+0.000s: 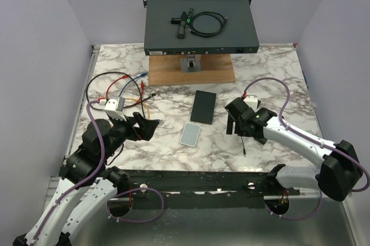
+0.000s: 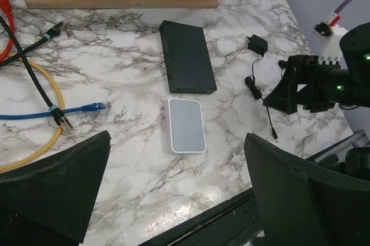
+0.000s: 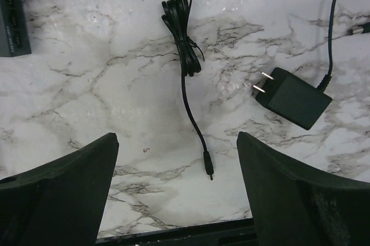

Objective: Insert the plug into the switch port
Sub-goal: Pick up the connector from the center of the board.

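Left end effector (image 1: 144,125): open wide and empty, beside the loose coloured cables (image 1: 124,84) and well apart from the plug.
Right end effector (image 3: 176,137): fingers spread wide with nothing between them, hanging over the plug's cord.
Plug (image 3: 208,172): a small barrel tip lying on the bare tabletop (image 3: 87,84). In your wrist view it sits just nearward of the gap's middle, a little toward the right-hand finger.
Long axis: it runs roughly far-to-near, tip toward the near edge. Your fingers already straddle it crosswise, so I judge a small pull back and a descent will do.
Nearer arm: the right, by a wide margin.
Cord bundle (image 3: 184,32): tied, just beyond the plug.
Adapter (image 3: 293,100): to the right, prongs facing the bundle.
Switch (image 1: 203,106): a flat black box, farther out and to the left of your right arm. Which edge carries the port cannot be told.
Rack unit (image 1: 199,23): farthest back, on a wooden board (image 1: 192,73).
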You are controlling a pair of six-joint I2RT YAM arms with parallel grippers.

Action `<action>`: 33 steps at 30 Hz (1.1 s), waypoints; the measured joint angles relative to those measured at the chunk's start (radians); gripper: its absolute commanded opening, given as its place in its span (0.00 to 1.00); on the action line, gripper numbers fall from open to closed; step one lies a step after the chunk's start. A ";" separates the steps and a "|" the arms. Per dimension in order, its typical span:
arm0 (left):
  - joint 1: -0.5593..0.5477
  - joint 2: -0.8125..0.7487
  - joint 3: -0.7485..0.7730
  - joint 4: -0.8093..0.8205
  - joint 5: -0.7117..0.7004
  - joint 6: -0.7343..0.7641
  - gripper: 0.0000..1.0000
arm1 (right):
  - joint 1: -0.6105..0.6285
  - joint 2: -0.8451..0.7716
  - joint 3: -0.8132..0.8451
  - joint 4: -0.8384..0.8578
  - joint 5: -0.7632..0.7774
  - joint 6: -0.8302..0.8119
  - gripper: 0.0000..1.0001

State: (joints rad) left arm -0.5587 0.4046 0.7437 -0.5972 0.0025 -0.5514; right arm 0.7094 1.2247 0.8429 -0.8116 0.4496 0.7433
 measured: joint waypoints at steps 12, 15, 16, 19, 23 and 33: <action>0.000 -0.021 0.000 -0.022 0.006 0.000 0.99 | -0.024 0.090 -0.112 0.119 -0.082 0.057 0.67; 0.000 -0.021 0.000 -0.026 0.006 0.000 0.99 | -0.024 0.094 -0.125 0.135 -0.087 0.063 0.64; 0.000 -0.021 0.000 -0.027 0.006 0.000 0.98 | -0.026 0.095 -0.128 0.138 -0.088 0.064 0.64; 0.000 -0.021 0.000 -0.027 0.006 0.000 0.98 | -0.031 0.095 -0.132 0.144 -0.087 0.069 0.63; 0.000 -0.021 0.000 -0.029 0.006 0.000 0.98 | -0.037 0.107 -0.134 0.157 -0.087 0.069 0.62; 0.000 -0.021 0.000 -0.032 0.006 0.000 0.99 | -0.048 0.172 -0.134 0.194 -0.084 0.076 0.26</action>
State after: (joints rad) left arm -0.5587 0.3832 0.7437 -0.6289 0.0086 -0.5510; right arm 0.6609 1.3972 0.7090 -0.6174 0.3660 0.8196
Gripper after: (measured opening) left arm 0.984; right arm 0.410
